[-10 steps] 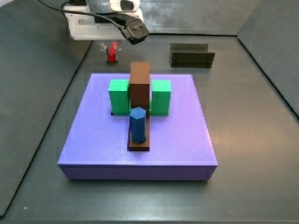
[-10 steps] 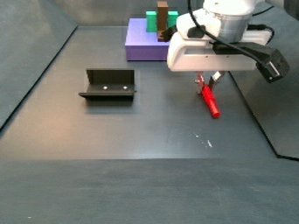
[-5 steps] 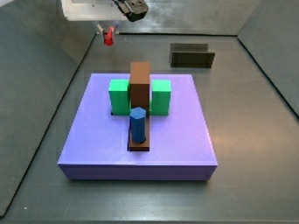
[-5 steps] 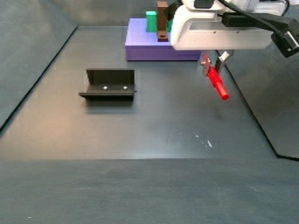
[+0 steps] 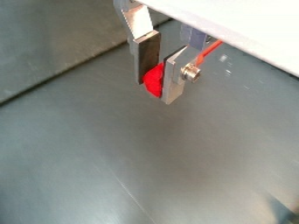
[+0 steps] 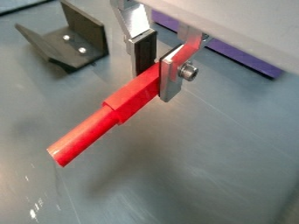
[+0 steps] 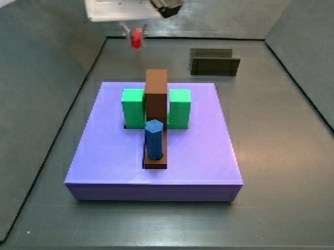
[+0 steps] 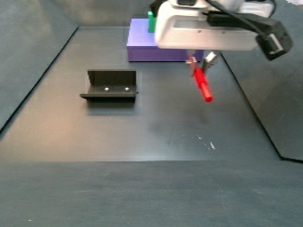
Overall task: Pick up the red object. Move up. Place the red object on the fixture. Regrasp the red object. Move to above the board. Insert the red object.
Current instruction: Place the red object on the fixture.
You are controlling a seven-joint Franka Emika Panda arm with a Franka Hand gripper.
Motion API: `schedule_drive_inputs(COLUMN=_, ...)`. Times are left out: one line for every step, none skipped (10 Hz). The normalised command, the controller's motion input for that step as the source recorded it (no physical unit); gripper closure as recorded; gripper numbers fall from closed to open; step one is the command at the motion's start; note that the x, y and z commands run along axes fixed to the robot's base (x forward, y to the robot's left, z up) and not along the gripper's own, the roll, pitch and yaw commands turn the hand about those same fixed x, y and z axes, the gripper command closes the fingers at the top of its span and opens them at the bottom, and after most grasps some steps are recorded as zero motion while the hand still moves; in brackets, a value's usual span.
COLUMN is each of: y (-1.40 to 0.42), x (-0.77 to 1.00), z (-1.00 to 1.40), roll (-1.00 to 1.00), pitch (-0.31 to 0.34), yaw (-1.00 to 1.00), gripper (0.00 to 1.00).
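In a wrist view, the gripper (image 5: 159,74) points down over bare dark grey floor, its two flat silver finger plates clamped on the red object (image 5: 152,80), of which only a rounded red end shows between the dark pads; a thin red streak shows behind the nearer plate. In a wrist view from another angle, the gripper (image 6: 156,63) grips one end of the red object (image 6: 103,122), a smooth, bright red stick with a squared, slightly thicker section by the fingers and a narrower length slanting away over the floor, not touching it. Behind it stands the fixture (image 6: 68,39), a dark angled bracket with two small holes, and a strip of the purple board (image 6: 229,54) is cut off at the frame edge. In a side view, the arm hangs at the top of the frame, mostly cropped, with the gripper (image 7: 135,29) above the floor beyond the board (image 7: 196,151); the red object (image 7: 136,37) is a small red tip below it. The board is a matte lavender slab bearing green blocks (image 7: 133,107), a brown upright bar (image 7: 156,96) and a blue hexagonal peg (image 7: 154,140); the fixture (image 7: 214,62) sits well apart to the side. In a side view from the opposite end, the white wrist housing hides most of the gripper (image 8: 199,62), and the red object (image 8: 203,82) hangs tilted beneath it, clear of the floor, with the fixture (image 8: 109,86) well apart and the board (image 8: 144,46) partly hidden behind the arm.
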Motion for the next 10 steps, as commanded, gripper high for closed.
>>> schedule_drive_inputs(y=0.0, x=0.63, z=0.0, roll=-1.0, pitch=-0.183, yaw=0.0, gripper=1.0)
schedule_drive_inputs(y=0.0, x=0.61, z=0.01, roll=-1.0, pitch=-0.177, yaw=0.0, gripper=1.0)
schedule_drive_inputs(y=0.0, x=0.54, z=0.09, roll=-1.0, pitch=-0.191, yaw=-0.12, gripper=1.0)
schedule_drive_inputs(y=0.0, x=0.49, z=0.11, roll=-1.0, pitch=-0.231, yaw=-0.17, gripper=1.0)
schedule_drive_inputs(y=0.0, x=0.45, z=0.11, roll=-1.0, pitch=-0.249, yaw=-0.11, gripper=1.0)
schedule_drive_inputs(y=0.0, x=0.44, z=0.1, roll=-1.0, pitch=-0.231, yaw=-0.05, gripper=1.0)
schedule_drive_inputs(y=0.0, x=0.44, z=0.1, roll=-1.0, pitch=-0.234, yaw=-0.03, gripper=1.0)
schedule_drive_inputs(y=0.0, x=0.42, z=0.08, roll=-1.0, pitch=-0.234, yaw=0.0, gripper=1.0)
schedule_drive_inputs(y=0.0, x=0.43, z=0.08, roll=-1.0, pitch=-0.223, yaw=0.0, gripper=1.0)
schedule_drive_inputs(y=0.0, x=0.43, z=0.07, roll=-1.0, pitch=-0.226, yaw=0.0, gripper=1.0)
